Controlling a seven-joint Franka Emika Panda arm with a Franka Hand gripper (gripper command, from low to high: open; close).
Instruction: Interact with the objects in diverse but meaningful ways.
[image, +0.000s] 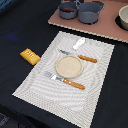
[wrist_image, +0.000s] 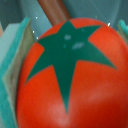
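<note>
We have the round red tomato (wrist_image: 70, 75) squeezed between our gripper's (wrist_image: 67, 70) two green pads (wrist_image: 12, 65), and because it is smooth, it could slip out and roll away.

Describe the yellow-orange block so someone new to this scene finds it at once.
Find the pale striped placemat on the dark table. Just off its edge, on the exterior view's left, lies the yellow-orange ridged block. Unlike it, the orange-handled fork, knife and white fish lie on the mat.
</note>
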